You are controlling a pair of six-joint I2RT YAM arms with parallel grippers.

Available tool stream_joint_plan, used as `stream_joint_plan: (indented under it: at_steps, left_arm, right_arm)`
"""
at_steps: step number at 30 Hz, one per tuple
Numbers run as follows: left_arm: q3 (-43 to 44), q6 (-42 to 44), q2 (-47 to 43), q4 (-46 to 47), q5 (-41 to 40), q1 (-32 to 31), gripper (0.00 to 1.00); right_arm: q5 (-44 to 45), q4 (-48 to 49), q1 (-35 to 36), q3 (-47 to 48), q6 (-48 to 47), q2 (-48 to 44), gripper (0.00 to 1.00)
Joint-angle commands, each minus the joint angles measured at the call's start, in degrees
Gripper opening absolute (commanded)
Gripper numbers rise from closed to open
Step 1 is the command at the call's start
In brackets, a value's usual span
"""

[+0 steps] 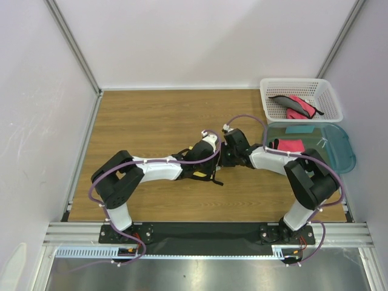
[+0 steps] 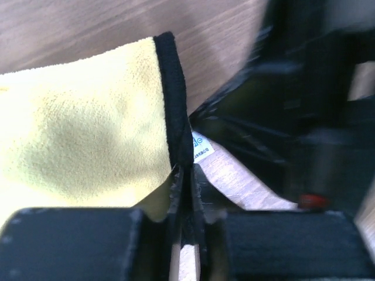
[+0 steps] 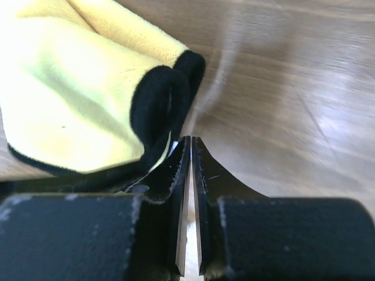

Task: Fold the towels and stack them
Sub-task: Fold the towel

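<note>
Lower centre: left gripper [image 2: 185, 170] pinches the black edge of the towel [image 2: 88, 129]. Right gripper [image 3: 191, 140], jaws nearly closed, sits just beside the towel.

From where I stand I count two arms, a left arm [image 1: 151, 170] and a right arm [image 1: 285, 160], each ending in one pincer: a left pincer [image 2: 186, 175] and a right pincer [image 3: 191, 146], over a single worktop [image 1: 151, 115]. There are two containers, one white lattice basket [image 1: 291, 80] and one teal tub [image 1: 341, 151]. Of towels I count one yellow towel [image 2: 82, 134], one pink-red towel [image 1: 290, 145] in the tub, and pink-red cloth [image 1: 298, 107] in the basket that may be one piece or more; I cannot tell.
</note>
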Motion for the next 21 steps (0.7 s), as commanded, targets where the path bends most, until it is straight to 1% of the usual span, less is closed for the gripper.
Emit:
stream_joint_plan:
  at_steps: [1, 2, 3, 6, 7, 9, 12, 15, 17, 18, 21]
  left_arm:
    - [2.4, -0.2, -1.4, -0.6, -1.1, -0.4, 0.15]
    - [2.4, 0.1, -2.1, -0.7, -1.2, -0.4, 0.2]
    - [2.2, 0.3, -3.3, -0.8, -1.3, -0.3, 0.3]
    - [2.2, 1.1, -6.9, -1.6, -2.0, -0.3, 0.45]
    - [2.2, 1.7, -8.0, -2.4, -2.3, -0.3, 0.53]
    - [1.9, 2.1, -11.3, -3.4, -4.3, -0.2, 0.61]
    - [-0.2, 2.6, -15.0, -3.9, -6.4, 0.9, 0.63]
    - [-4.4, 1.9, -19.0, -2.7, -6.6, 3.8, 0.62]
    - [-7.9, 0.6, -20.7, 0.2, -4.9, 5.7, 0.61]
    - [-8.9, 0.1, -21.2, 1.4, -4.1, 7.9, 0.59]
    - [-12.1, -1.1, -21.1, 6.9, -1.0, 11.3, 0.57]
  right_arm:
    - [2.2, -2.9, -0.8, 0.5, -0.9, -6.2, 0.1]
    - [2.2, -3.6, -1.1, 0.7, -0.9, -6.9, 0.1]
    - [2.1, -3.8, -1.2, 1.0, -1.0, -7.8, 0.11]
    - [2.0, -4.7, -1.8, 2.5, -1.6, -10.0, 0.12]
    - [1.9, -4.7, -1.9, 3.0, -1.8, -10.4, 0.12]
    - [1.9, -4.3, -2.3, 3.5, -1.7, -10.9, 0.13]
    - [1.3, -3.0, -2.8, 4.2, -1.6, -10.2, 0.13]
    - [-1.2, -0.4, -2.9, 5.4, -1.0, -8.4, 0.13]
    - [-2.9, 1.5, -2.9, 6.9, -0.7, -7.0, 0.12]
    - [-4.6, 2.1, -2.9, 7.5, -0.5, -5.8, 0.12]
    - [-5.6, 3.0, -2.5, 9.8, -0.8, -3.1, 0.12]
